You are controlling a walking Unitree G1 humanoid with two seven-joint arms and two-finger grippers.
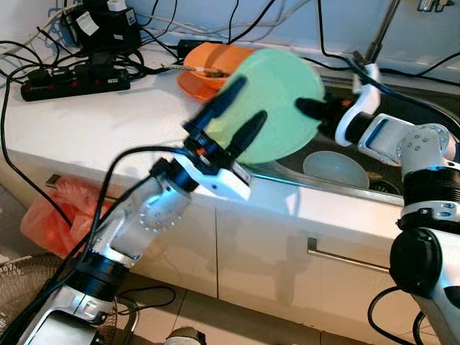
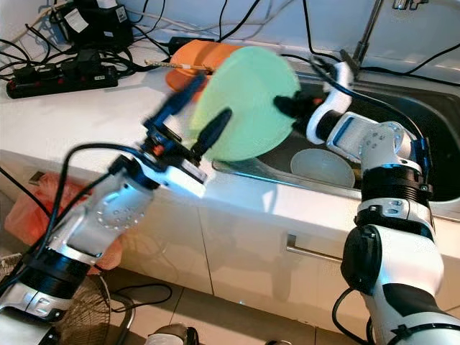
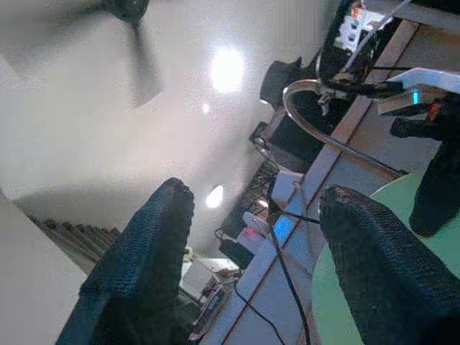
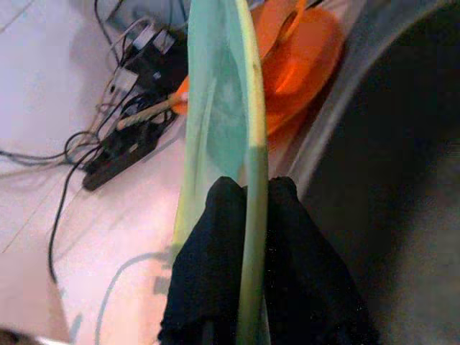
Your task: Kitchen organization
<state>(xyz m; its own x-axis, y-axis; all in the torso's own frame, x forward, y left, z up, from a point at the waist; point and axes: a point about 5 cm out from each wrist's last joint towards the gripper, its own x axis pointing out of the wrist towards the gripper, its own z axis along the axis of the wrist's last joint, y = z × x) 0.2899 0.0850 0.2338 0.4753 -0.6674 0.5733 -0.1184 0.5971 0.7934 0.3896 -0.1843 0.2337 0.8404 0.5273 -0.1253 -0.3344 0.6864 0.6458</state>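
The right hand (image 4: 244, 194) pinches the edge of a green plate (image 1: 277, 104) and holds it up on its edge, above the spot where the white desk (image 1: 86, 129) meets the sink (image 1: 402, 115). The left hand (image 1: 233, 118) is up in front of the plate with its two fingers spread wide, holding nothing. Orange plates (image 1: 205, 72) sit on the desk behind. A pale bowl (image 1: 336, 171) lies in the sink.

The right gripper (image 1: 305, 109) holds a green plate (image 1: 277, 104) upright above the sink (image 1: 424, 115), with the left gripper (image 1: 241, 108) spread open beside it.
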